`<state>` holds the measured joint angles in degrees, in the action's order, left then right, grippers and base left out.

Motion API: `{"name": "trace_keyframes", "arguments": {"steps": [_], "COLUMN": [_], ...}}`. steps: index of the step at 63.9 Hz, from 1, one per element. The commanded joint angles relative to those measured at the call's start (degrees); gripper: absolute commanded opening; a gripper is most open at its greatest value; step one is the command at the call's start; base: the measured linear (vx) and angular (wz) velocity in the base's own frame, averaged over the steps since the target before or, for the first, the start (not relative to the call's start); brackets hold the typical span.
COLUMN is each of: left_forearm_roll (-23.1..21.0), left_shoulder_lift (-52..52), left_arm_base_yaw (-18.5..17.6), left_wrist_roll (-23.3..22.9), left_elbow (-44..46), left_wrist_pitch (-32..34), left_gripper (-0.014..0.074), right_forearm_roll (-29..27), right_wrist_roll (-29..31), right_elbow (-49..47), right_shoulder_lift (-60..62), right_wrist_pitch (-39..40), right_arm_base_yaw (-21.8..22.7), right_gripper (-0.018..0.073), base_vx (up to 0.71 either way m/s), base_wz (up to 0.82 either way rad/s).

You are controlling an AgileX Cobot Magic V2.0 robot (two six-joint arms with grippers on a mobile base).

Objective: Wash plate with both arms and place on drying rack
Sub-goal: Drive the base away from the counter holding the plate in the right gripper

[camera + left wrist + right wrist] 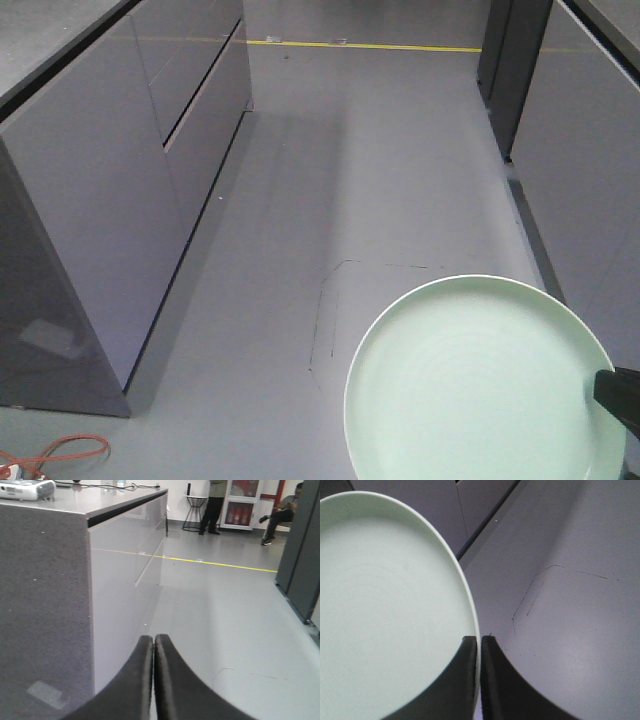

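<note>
Grey floor (pixel 400 170) fills the front view, a long aisle running away from us. On the left stands the bench (pixel 110 200), grey fronted with a dark top edge. On the right are tall dark cabinets (pixel 590 180).

Here is the plate (pixel 470 390), pale mint, low and right in the front view. It is up in the air over the floor with its face turned to the camera, touching neither bench nor cabinets.

The right tool (pixel 479 639) has it. From the right wrist the two black fingers are clamped on the rim, one on each side of the edge, and the plate spreads away to the left. In the front view, one black tip pokes in at the plate's right edge.

The left tool (pixel 153 637) is clenched with nothing in it, its fingers pressed together and pointing down the aisle beside the bench.

A yellow line (pixel 360 45) crosses the far floor. In the left wrist view, far back, one person stands (pixel 215 505) and another sits (pixel 282 510). An orange cable (pixel 60 452) curls at the bench's near corner.
</note>
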<state>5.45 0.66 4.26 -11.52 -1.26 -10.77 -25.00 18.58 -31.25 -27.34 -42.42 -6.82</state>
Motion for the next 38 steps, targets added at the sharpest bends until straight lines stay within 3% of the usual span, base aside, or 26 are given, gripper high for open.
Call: {"name": "trace_keyframes", "arguments": {"steps": [1,38], "left_forearm_roll": [-0.4,-0.4], "left_shoulder_lift": [0.8,0.8], "left_arm_base_yaw": [0.0,-0.2], "left_wrist_roll": [-0.1,-0.1], "left_elbow": [1.5,1.5], "left_wrist_pitch": [4.0,4.0], "left_gripper": [-0.0006,-0.0006], "right_forearm_roll": [-1.2,-1.2], "right_wrist_roll": [0.1,0.1], "right_elbow": [-1.5,-1.5], "right_shoulder_lift": [-0.2,-0.2], "right_wrist_pitch": [3.7,3.7], "right_arm_base_yaw": [0.4,0.4], "right_gripper": [-0.0004,-0.0004], "base_vx": [0.10,0.12], "base_wz": [0.28,0.16]}}
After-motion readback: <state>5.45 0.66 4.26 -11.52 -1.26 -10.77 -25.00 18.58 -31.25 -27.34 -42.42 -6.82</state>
